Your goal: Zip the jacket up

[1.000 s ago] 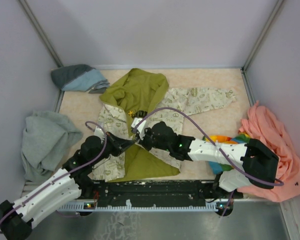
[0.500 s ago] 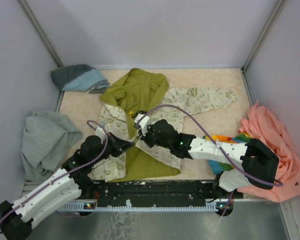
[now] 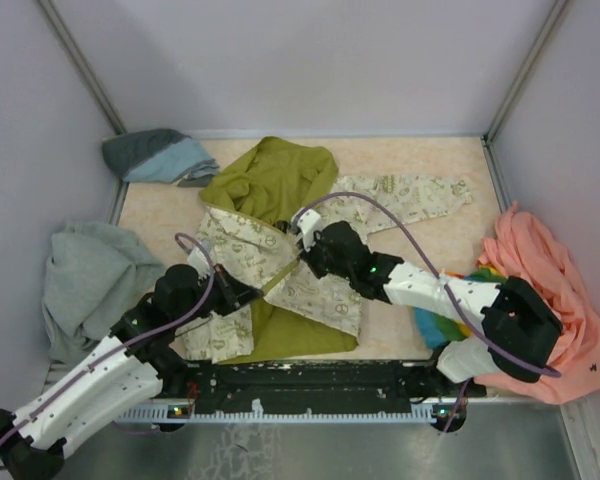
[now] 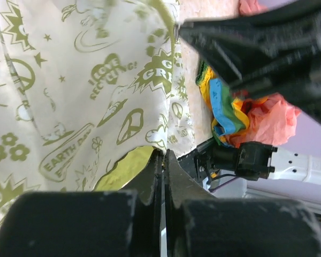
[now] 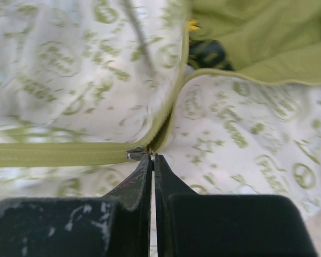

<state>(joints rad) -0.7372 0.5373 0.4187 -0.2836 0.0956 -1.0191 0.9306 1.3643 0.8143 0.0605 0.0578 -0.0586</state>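
The jacket lies spread in the middle of the table, cream with olive prints, its olive hood at the far side. My left gripper is shut on the jacket's bottom edge, where the olive lining shows beside its fingertips. My right gripper is shut on the pull of the zipper slider. Left of the slider the olive zipper strip is closed. Beyond it the two front edges part toward the hood. The right arm crosses the left wrist view as a dark blur.
A grey sweatshirt is heaped at the left edge and a blue-grey garment at the far left corner. A peach-pink garment hangs over the right edge, with a bright multicoloured cloth under the right arm.
My right gripper has slid away from the left one toward the hood, taking the slider with it. The closed stretch of zipper is longer. My left gripper stays on the bottom edge.
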